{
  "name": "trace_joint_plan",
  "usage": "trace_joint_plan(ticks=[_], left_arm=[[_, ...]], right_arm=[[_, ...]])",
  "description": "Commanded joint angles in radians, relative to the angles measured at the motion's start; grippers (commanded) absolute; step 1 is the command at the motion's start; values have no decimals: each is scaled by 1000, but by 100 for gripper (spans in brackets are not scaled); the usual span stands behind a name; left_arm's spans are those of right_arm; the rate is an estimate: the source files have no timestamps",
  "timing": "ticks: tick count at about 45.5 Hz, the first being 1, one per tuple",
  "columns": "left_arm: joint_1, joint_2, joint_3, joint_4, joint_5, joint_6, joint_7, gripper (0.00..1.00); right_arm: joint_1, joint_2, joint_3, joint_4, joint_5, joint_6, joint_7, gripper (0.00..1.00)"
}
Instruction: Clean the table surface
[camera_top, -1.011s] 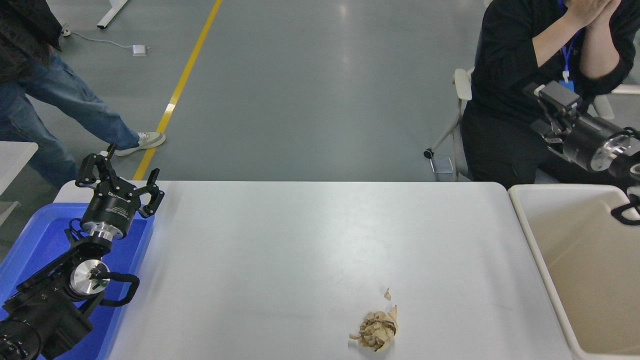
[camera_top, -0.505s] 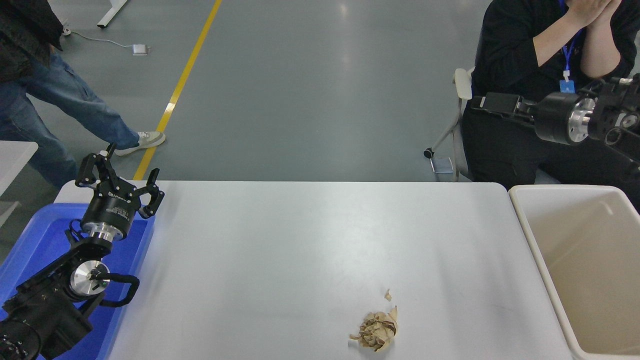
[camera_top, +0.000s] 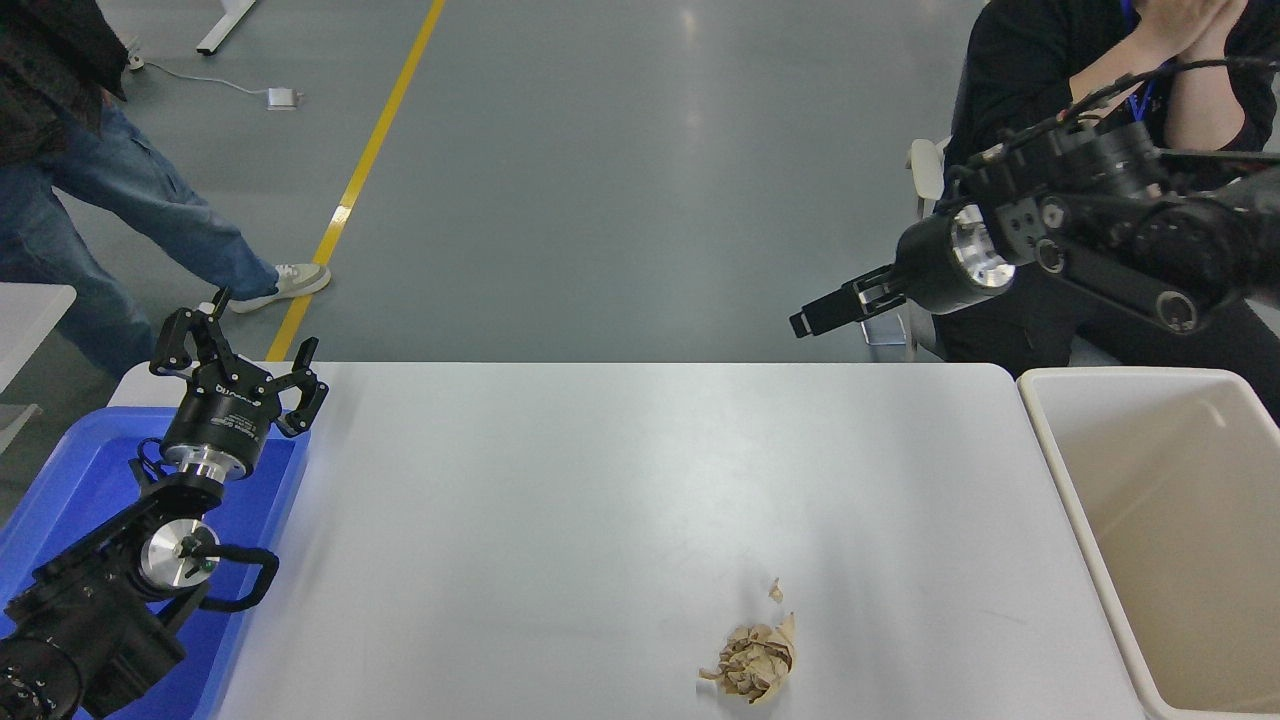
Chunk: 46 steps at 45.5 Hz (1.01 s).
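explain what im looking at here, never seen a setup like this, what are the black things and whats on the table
This is one picture from a camera high on a robot, looking down over its white table surface. The black things are its two arms. The left gripper sits open over a blue tub and holds nothing. The right gripper hangs in the air beyond the table's far edge; its state is unclear. A crumpled brown paper wad lies on the table, with a small scrap beside it. A beige tub stands at the right. A person sits behind.
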Motion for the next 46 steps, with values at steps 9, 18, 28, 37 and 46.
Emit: trace_joint_plan(ticks=[9, 18, 28, 37, 46], left_arm=[[0, -1, 0, 0, 0, 0, 0, 100], [0, -1, 0, 0, 0, 0, 0, 100], [0, -1, 0, 0, 0, 0, 0, 100], [0, 1, 0, 0, 0, 0, 0, 100], [0, 1, 0, 0, 0, 0, 0, 100]], right_arm=[[-13, 200, -153, 103, -33, 21, 3, 98], [-17, 199, -172, 189, -93, 41, 3, 98], [-50, 168, -186, 246, -156, 46, 3, 98], [-108, 157, -183, 246, -166, 46, 2, 98], [-139, 154, -163, 243, -163, 43, 2, 98]])
